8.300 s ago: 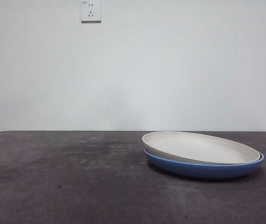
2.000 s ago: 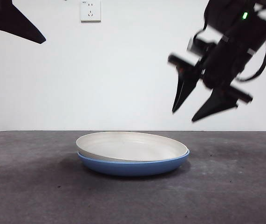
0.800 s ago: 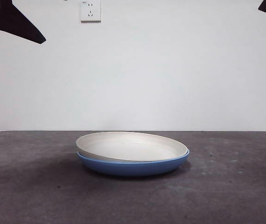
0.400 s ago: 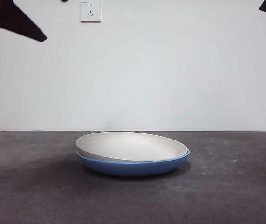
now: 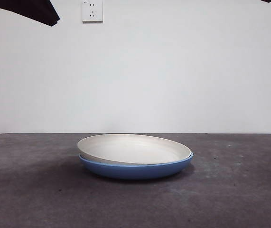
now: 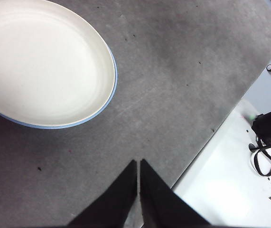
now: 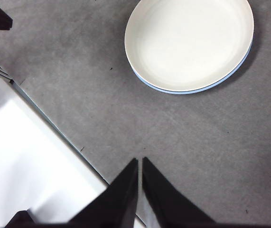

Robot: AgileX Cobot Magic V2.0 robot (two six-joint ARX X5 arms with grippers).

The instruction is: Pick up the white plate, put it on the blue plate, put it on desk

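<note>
The broad dark grey stone-like desk point(image 5: 40, 199) carries the glossy blue round plate point(image 5: 135, 170), with the matte cream-white round plate point(image 5: 133, 148) nested in it. Both grippers, left point(image 6: 138, 164) and right point(image 7: 139, 161), hang high with jaws closed and empty. I think nothing should disturb the stack.

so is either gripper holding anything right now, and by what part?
Nothing held. Left gripper and right gripper are both shut and empty, above the desk. White plate sits on blue plate, untouched.

white plate point(image 5: 131, 148) on blue plate point(image 5: 136, 169) on desk point(image 5: 35, 190)
</note>
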